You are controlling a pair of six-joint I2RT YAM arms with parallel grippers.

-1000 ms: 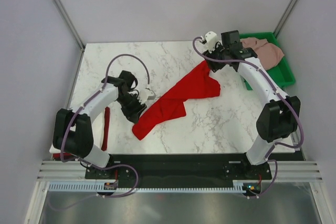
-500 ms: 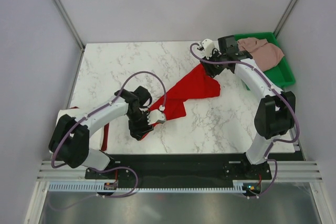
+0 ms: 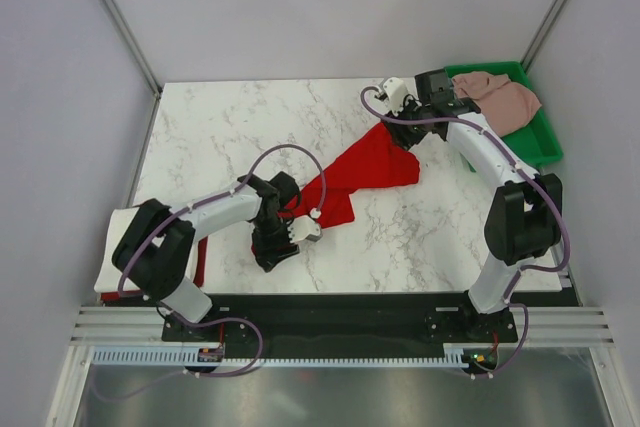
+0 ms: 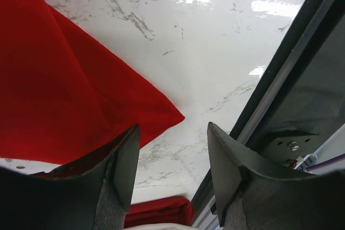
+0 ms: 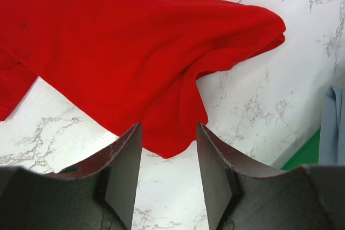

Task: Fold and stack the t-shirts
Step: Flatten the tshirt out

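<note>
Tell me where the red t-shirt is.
In the top view the red t-shirt lies diagonally on the table, near corner by the left gripper, far end below the right gripper.

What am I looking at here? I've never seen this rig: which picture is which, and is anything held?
Two robot arms with two-finger grippers stand at the near edge of a marble table. The wide picture looks down from above; the other two come from wrist cameras. A red t-shirt lies crumpled on it; a pink t-shirt sits in the green tray. The left gripper is open over the shirt's near corner, the right gripper open over its far end. Nothing is held.
</note>
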